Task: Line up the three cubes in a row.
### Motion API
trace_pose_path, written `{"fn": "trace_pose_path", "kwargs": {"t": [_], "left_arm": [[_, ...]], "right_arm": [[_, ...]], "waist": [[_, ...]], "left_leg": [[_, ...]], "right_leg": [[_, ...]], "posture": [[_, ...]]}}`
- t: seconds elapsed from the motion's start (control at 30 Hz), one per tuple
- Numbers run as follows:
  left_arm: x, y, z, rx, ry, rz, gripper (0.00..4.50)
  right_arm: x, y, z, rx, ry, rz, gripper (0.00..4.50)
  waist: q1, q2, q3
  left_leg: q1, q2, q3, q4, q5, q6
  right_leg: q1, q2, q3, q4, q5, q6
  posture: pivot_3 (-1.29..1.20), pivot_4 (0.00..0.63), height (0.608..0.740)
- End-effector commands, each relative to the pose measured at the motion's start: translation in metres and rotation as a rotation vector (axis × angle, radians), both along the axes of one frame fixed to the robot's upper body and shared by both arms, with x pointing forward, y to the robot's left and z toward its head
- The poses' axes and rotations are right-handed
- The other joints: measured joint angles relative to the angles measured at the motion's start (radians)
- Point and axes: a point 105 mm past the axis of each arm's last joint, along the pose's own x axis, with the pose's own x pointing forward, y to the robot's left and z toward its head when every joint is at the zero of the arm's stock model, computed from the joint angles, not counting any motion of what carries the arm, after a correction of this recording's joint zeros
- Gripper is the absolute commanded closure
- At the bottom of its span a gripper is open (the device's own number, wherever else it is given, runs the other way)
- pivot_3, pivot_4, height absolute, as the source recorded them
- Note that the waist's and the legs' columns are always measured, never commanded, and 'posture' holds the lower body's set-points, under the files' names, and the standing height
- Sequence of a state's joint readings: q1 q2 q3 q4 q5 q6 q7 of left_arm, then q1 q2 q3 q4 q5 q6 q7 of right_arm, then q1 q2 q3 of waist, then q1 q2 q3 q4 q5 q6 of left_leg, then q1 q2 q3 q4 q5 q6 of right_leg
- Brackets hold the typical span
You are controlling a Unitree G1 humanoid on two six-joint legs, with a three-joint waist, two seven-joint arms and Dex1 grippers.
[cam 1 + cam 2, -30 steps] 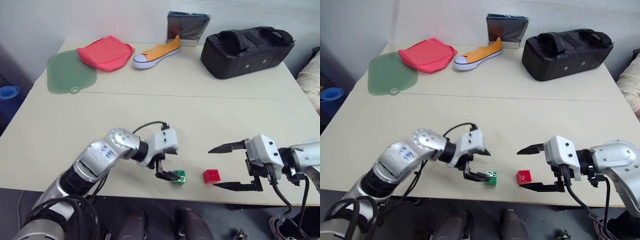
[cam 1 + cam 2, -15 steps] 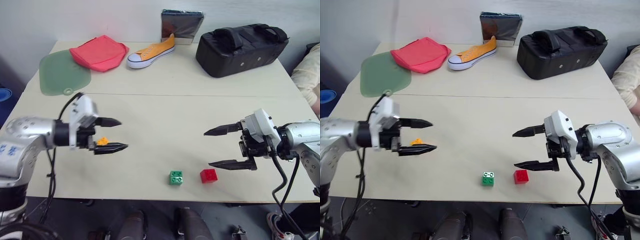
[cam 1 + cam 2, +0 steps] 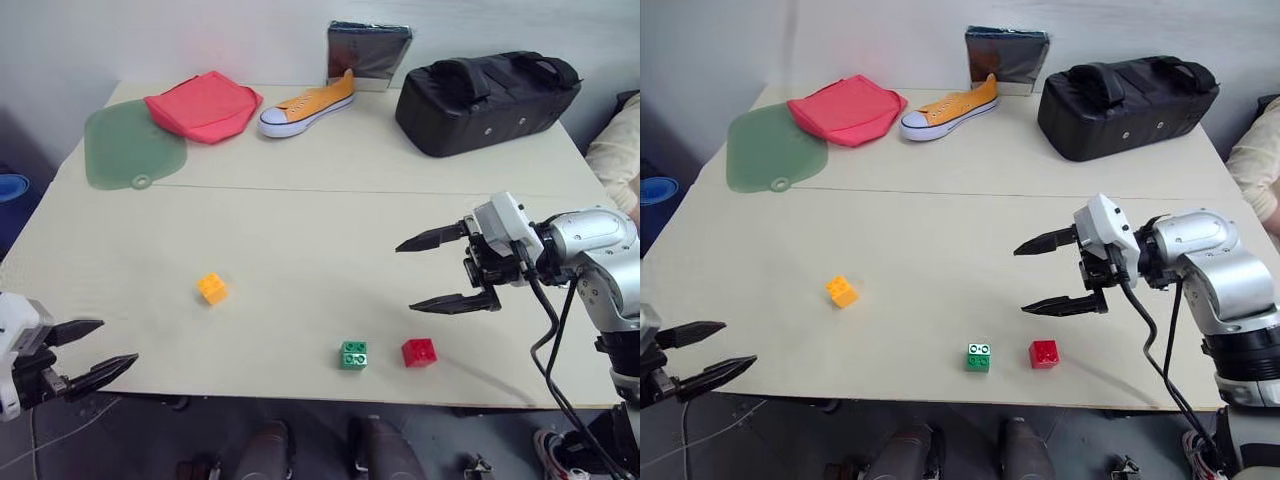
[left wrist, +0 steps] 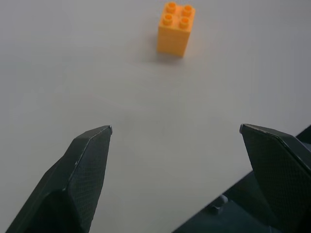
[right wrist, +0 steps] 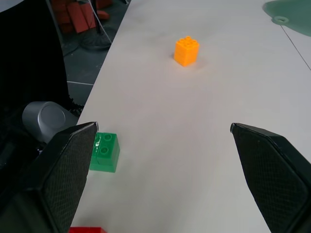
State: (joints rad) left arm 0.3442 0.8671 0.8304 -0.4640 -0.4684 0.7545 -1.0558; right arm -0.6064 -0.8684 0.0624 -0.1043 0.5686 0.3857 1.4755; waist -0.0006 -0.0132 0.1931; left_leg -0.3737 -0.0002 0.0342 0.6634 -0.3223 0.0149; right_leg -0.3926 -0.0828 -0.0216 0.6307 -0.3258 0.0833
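Left eye view shows the small green plastic studded cube (image 3: 352, 355) and the small red plastic studded cube (image 3: 419, 352) just beside each other near the front edge of the pale beige surface (image 3: 300, 220), with the small orange-yellow plastic studded cube (image 3: 212, 288) well apart to their left. The left gripper (image 3: 95, 352) hangs off the surface's front left corner, fingers spread wide and holding nothing. The right gripper (image 3: 410, 274) hovers above and behind the red cube, spread wide and empty.
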Motion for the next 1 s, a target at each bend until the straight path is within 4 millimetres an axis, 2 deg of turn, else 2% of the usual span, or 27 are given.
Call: {"fn": "trace_pose_path", "kwargs": {"t": [0.03,0.13,0.23,0.4,0.63,0.87,0.97,1.0], "left_arm": [[0.019,-0.012,0.007,0.028,-0.012,-0.068,0.06],[0.043,-0.018,0.009,0.028,0.006,-0.075,0.06],[0.069,-0.027,0.001,0.053,0.048,-0.088,0.06],[0.1,-0.046,-0.002,0.041,0.043,-0.131,0.06],[0.116,-0.06,-0.015,0.1,0.06,-0.184,0.06],[0.11,-0.063,-0.031,0.202,0.1,-0.231,0.06],[0.117,-0.065,-0.031,0.175,0.059,-0.207,0.62],[0.118,-0.066,-0.031,0.17,0.056,-0.205,0.93]], "right_arm": [[-0.003,0.0,0.009,0.003,-0.047,0.008,0.0],[-0.006,0.002,0.009,0.007,-0.051,-0.001,0.0],[-0.01,0.004,0.007,0.021,-0.052,-0.021,0.0],[-0.019,0.006,0.005,0.035,-0.054,-0.042,0.0],[-0.018,0.008,0.007,0.045,-0.068,-0.066,0.0],[-0.02,0.009,0.005,0.046,-0.069,-0.074,0.0],[-0.02,0.009,0.004,0.046,-0.068,-0.078,0.0],[-0.02,0.009,0.004,0.046,-0.067,-0.078,0.0]], "waist": [[-0.003,0.0,0.0],[-0.008,0.0,0.0],[-0.01,0.0,0.0],[-0.021,0.0,0.0],[-0.026,0.0,0.0],[-0.027,0.0,0.0],[-0.024,0.0,0.0],[-0.024,0.0,0.0]], "left_leg": [[0.0,0.0,0.0,0.0,0.0,-0.001],[0.0,0.0,0.001,-0.001,0.001,-0.003],[-0.001,0.0,0.001,-0.003,0.001,-0.004],[-0.002,0.0,0.002,-0.003,0.001,-0.004],[-0.002,0.0,0.004,0.0,0.002,-0.004],[-0.002,0.001,0.003,0.0,0.002,-0.004],[-0.002,0.001,0.003,0.0,0.002,-0.004],[-0.002,0.0,0.003,0.0,0.002,-0.004]], "right_leg": [[0.0,0.0,0.0,0.0,0.0,0.0],[-0.001,0.0,0.0,-0.001,0.0,0.0],[-0.002,0.001,0.0,-0.001,0.0,0.0],[-0.002,0.001,0.0,0.0,0.0,0.0],[-0.004,0.002,0.001,0.006,0.0,0.001],[-0.004,0.002,0.001,0.007,0.0,0.001],[-0.004,0.002,0.001,0.007,0.0,0.001],[-0.004,0.002,0.001,0.007,0.0,0.001]], "posture": [[0.0,0.15,0.74],[0.0,0.15,0.74],[0.0,0.15,0.74],[0.0,0.15,0.74],[0.0,0.15,0.74],[0.0,0.15,0.74],[0.0,0.15,0.74],[0.0,0.15,0.74]]}}
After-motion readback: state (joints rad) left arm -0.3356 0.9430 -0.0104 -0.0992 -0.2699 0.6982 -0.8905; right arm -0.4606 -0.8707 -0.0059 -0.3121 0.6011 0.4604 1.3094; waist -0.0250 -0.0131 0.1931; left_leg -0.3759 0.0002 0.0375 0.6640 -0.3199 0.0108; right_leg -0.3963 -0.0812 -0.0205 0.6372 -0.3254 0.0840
